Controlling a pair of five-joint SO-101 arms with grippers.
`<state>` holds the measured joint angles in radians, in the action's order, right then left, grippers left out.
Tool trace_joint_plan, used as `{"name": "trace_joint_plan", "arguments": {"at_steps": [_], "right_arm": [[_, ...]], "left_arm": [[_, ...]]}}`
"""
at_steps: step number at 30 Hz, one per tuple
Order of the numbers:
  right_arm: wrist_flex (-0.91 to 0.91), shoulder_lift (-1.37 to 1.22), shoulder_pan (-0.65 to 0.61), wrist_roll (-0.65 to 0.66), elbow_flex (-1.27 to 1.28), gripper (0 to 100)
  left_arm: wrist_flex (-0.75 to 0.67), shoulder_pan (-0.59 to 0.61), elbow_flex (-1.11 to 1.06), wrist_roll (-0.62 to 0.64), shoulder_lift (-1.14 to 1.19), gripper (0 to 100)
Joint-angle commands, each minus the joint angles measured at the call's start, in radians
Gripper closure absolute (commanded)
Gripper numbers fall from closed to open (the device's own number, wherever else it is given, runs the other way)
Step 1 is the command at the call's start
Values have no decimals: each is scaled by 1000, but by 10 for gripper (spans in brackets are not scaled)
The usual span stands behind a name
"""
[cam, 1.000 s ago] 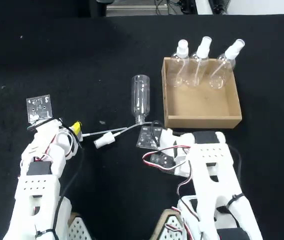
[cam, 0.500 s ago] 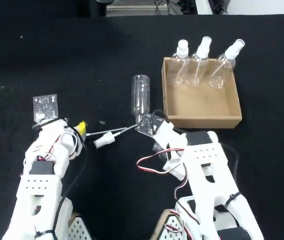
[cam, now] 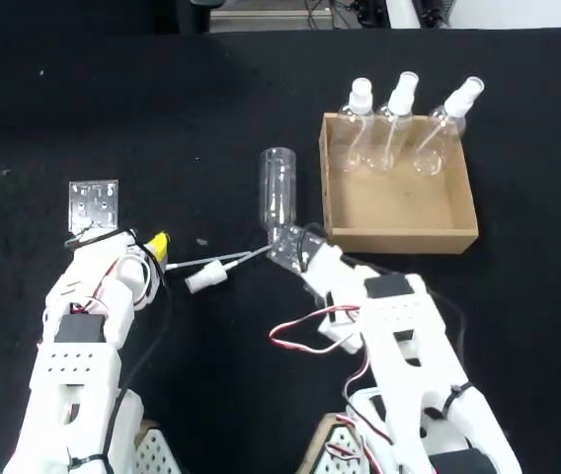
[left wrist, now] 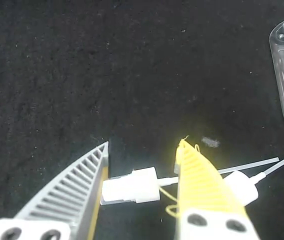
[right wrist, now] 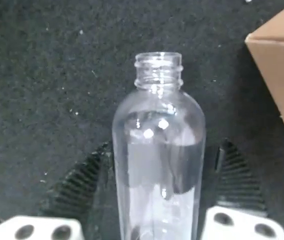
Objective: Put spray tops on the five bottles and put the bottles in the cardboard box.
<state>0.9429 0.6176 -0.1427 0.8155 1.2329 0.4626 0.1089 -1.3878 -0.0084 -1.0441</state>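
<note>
A clear capless bottle (cam: 278, 188) lies on the black table just left of the cardboard box (cam: 400, 240). My right gripper (cam: 295, 247) is over a second clear capless bottle, nearer the arms. In the right wrist view the bottle (right wrist: 158, 145) lies between the spread black fingers (right wrist: 234, 175) of that gripper (right wrist: 164, 145), which is open. My left gripper (cam: 147, 249) is open over a white spray top (left wrist: 131, 186), between the grey and yellow fingers (left wrist: 199, 185). A second spray top (cam: 206, 278) with its tube lies between the two arms. Three capped bottles (cam: 396, 123) lean against the box's far wall.
The box's near half (cam: 399, 202) is bare cardboard. One box corner (right wrist: 282, 60) stands close beside the right gripper. Thin dip tubes (cam: 251, 255) run from the spray tops toward the bottle's neck. Open black table lies to the far left and behind.
The right arm has swung forward and left, bringing its gripper around the capless bottle nearer the arms. The left arm has edged forward a little. Bottle and spray tops have not moved.
</note>
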Motion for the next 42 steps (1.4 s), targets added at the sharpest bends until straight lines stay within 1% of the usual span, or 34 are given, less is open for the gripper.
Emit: {"name": "trace_joint_plan", "arguments": {"at_steps": [1,3,4,7,9,11,12,15,17,19,21,23,25,27,30,32,34,39,42], "right_arm": [[-18,-10,9,-3,4,717],[-14,-10,9,-5,5,746],[-14,-5,9,-6,7,791],[-11,-2,11,-11,-35,998],[66,-2,26,-11,-113,958],[175,-2,25,-17,-225,992],[239,-2,15,-37,-283,984],[388,-2,-38,-115,-437,988],[423,-2,-91,-169,-499,988],[402,-2,-138,-224,-529,988],[339,-2,-166,-295,-532,988],[287,-1,-180,-377,-530,988],[244,16,-187,-442,-529,988],[190,45,-196,-485,-503,988],[34,124,-204,-554,-384,988],[-66,214,-204,-578,-269,988],[-112,325,-206,-583,-165,988],[-114,533,-201,-586,-22,988],[-120,576,-207,-586,15,988]], "left_arm": [[2,13,5,-12,-14,791],[3,13,5,-12,-6,791],[3,13,2,-12,-6,791],[3,13,-16,-12,-14,791],[3,13,-22,-12,-14,791],[3,12,-28,-12,-14,791],[3,8,-35,-12,-14,791],[3,5,-45,-12,-14,791],[3,5,-48,-12,-14,791],[3,7,-48,-12,-12,791],[5,12,-48,-12,-8,791],[8,13,-50,-12,-5,791],[43,13,-45,-12,-14,791],[68,8,-39,-12,-14,791],[75,8,-38,-12,-14,791],[75,7,-38,-12,-14,791],[87,7,-24,-12,-6,789],[325,12,134,-14,-3,787],[358,12,171,-11,-3,786]]}}
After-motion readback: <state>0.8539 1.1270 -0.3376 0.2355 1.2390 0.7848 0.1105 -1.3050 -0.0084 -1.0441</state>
